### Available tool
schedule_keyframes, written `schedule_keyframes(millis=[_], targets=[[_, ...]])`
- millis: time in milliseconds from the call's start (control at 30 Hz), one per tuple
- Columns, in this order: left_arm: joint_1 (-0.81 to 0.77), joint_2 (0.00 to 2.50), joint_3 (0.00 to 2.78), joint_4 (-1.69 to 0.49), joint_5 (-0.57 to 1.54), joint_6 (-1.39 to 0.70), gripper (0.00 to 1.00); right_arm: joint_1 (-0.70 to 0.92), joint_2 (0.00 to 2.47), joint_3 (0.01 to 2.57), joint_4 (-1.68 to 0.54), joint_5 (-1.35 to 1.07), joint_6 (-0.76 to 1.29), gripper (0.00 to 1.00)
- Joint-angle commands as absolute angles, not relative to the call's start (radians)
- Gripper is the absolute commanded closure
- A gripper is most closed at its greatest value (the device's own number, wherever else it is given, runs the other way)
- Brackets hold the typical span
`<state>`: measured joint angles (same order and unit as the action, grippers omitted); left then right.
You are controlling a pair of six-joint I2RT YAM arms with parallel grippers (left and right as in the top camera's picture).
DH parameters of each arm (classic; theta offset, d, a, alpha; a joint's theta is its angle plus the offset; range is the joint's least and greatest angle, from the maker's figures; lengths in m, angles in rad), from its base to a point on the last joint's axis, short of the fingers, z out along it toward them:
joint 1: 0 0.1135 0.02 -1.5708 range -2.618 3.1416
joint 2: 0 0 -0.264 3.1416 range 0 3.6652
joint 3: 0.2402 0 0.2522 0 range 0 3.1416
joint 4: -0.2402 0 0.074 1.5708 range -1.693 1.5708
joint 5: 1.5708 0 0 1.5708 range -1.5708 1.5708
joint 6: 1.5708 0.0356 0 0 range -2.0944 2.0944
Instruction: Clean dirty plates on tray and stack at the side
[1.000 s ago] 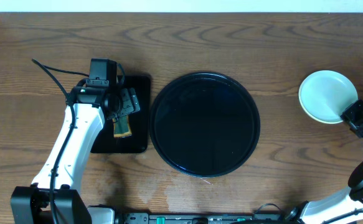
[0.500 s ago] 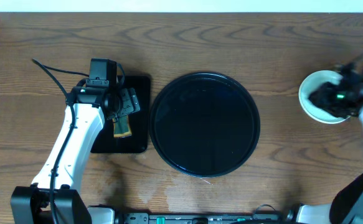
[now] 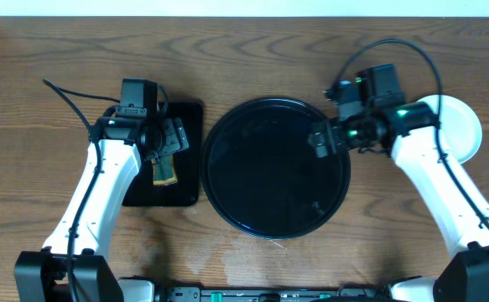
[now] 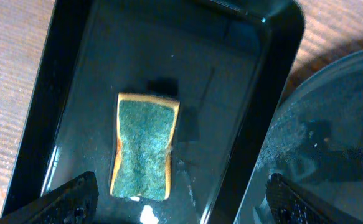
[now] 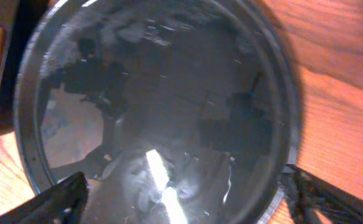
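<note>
The round black tray (image 3: pixel 278 168) lies in the middle of the table with no plate on it; only glare and water streaks show on it (image 5: pixel 169 93). A pale plate (image 3: pixel 464 126) sits on the wood at the far right, half hidden by my right arm. From above I cannot tell how many plates lie there. My right gripper (image 3: pixel 321 141) hovers open over the tray's right part, with nothing between its fingers (image 5: pixel 187 205). My left gripper (image 3: pixel 167 143) hangs open over a green and yellow sponge (image 4: pixel 144 146), clear of it (image 4: pixel 181 205).
The sponge (image 3: pixel 164 170) lies in a small black rectangular tray (image 3: pixel 189 193) just left of the round tray, whose rim (image 4: pixel 330 124) nearly touches it. Its wet floor (image 4: pixel 243 93) shines. A black cable (image 3: pixel 68 96) trails behind the left arm.
My right arm has swung left from the pale plate to above the round tray's right side, and its jaws have opened wide. The left arm has not moved.
</note>
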<state>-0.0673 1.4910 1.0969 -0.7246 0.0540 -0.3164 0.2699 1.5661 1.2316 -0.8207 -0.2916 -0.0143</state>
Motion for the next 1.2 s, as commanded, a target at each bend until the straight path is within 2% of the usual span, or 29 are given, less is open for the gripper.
schedule_keyframes(millis=[0, 867, 1033, 1167], targets=[[-0.064, 1.493, 1.114, -0.72, 0.057, -0.315, 0.13, 0.318, 1.554, 1.243, -0.813, -0.232, -0.024, 0.01], [-0.064, 1.437, 1.114, -0.694, 0.034, -0.307, 0.13, 0.323, 1.552, 1.243, -0.826, -0.236, -0.024, 0.01], [-0.064, 1.437, 1.114, -0.694, 0.034, -0.307, 0.13, 0.344, 1.406, 1.199, -0.826, -0.207, -0.064, 0.01], [-0.064, 1.437, 1.114, -0.694, 0.034, -0.307, 0.13, 0.347, 1.188, 1.078, -0.637, -0.134, -0.115, 0.01]])
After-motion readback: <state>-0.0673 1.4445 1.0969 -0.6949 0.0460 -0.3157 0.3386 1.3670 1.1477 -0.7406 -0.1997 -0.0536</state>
